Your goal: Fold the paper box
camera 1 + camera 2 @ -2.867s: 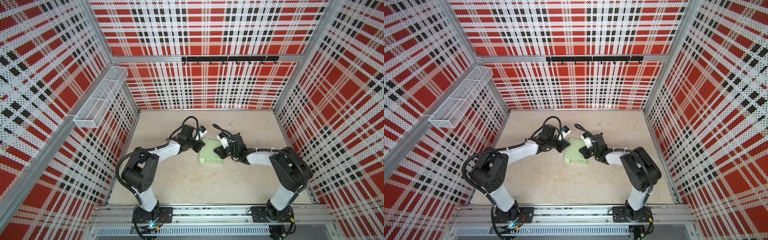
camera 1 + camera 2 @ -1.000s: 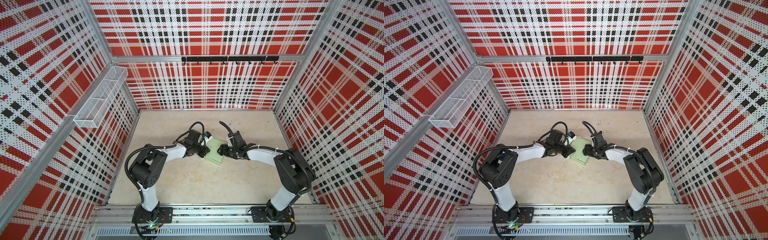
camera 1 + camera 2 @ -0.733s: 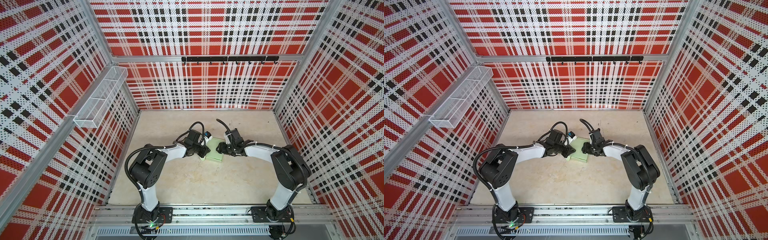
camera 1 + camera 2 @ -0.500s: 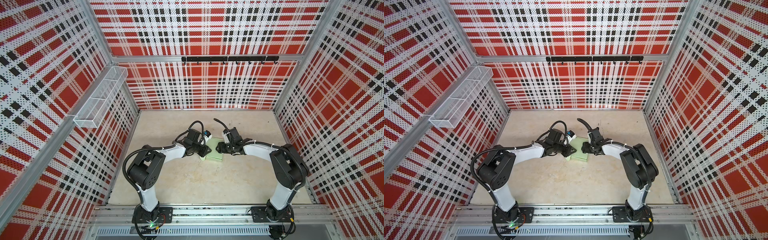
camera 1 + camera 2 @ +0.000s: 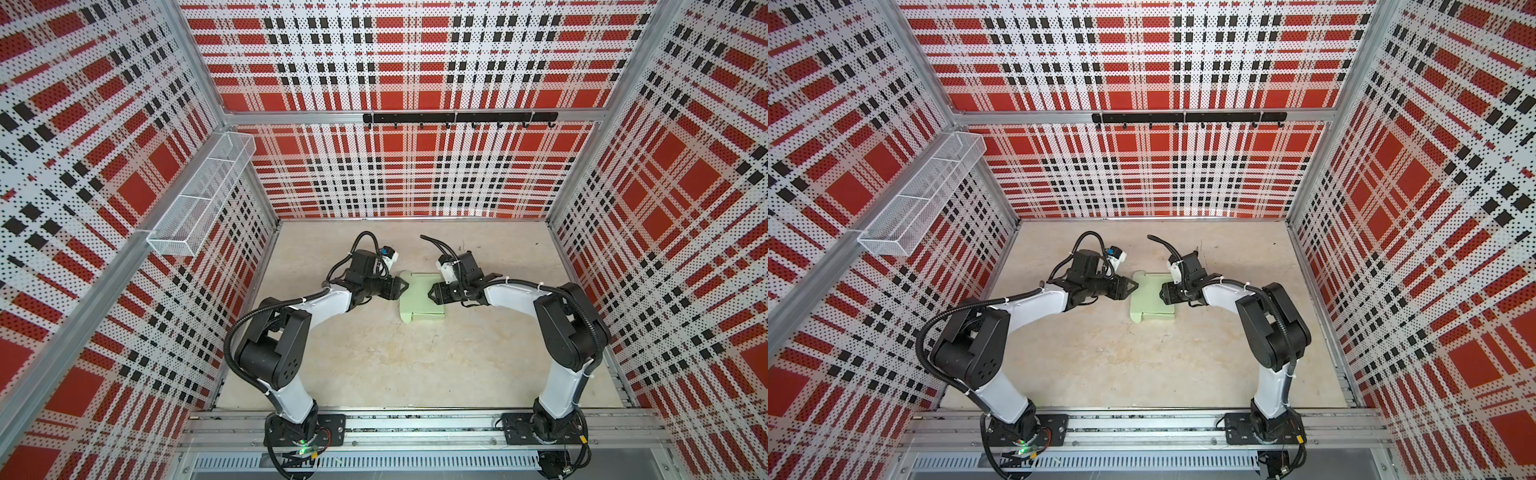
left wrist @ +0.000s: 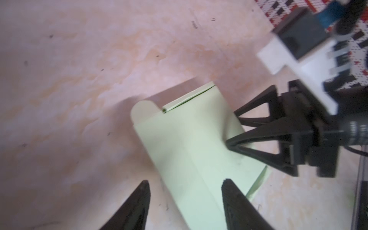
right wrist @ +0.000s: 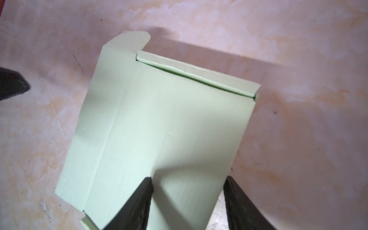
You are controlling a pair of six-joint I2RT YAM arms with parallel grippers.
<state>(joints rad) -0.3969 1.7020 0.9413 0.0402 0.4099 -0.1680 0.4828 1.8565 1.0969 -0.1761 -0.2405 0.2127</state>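
- Mid-table, between my two arms, the paper box (image 5: 422, 297) lies flat on the tabletop (image 5: 395, 365): pale green, folded shut or nearly so.
- Left pincer (image 5: 404, 285): released, jaws spread, grasping nothing. Its wrist view has one finger over the box's side panel and the other over bare table.
- Right pincer (image 5: 432, 291): likewise spread and grasping nothing. One tip looks to rest on the lid near the opposite side (contact uncertain, the picture is smeared).
- Step in hand, as I judge it: finishing one end. A rounded tab (image 7: 135, 39) sticks out flat at one corner, and the narrow flap (image 7: 195, 74) beside it sits slightly proud, with a dark slit under it.
- To do it well:
  - Keep the right pincer low on the lid as a hold-down, clear of the creases.
  - Bring the left pincer to the tab from outside and bend it along its score line, not mid-panel (thin card probably dents easily).
  - Press gently, since a box this light will likely slide on the smooth top.
- Around: a wire basket (image 5: 199, 199) hangs on the left wall and a hook rail (image 5: 459, 118) on the back wall. Both are well apart from the work and no hindrance.
- In the way: only my own fingers, which sit close across the box, so crowding is the risk.
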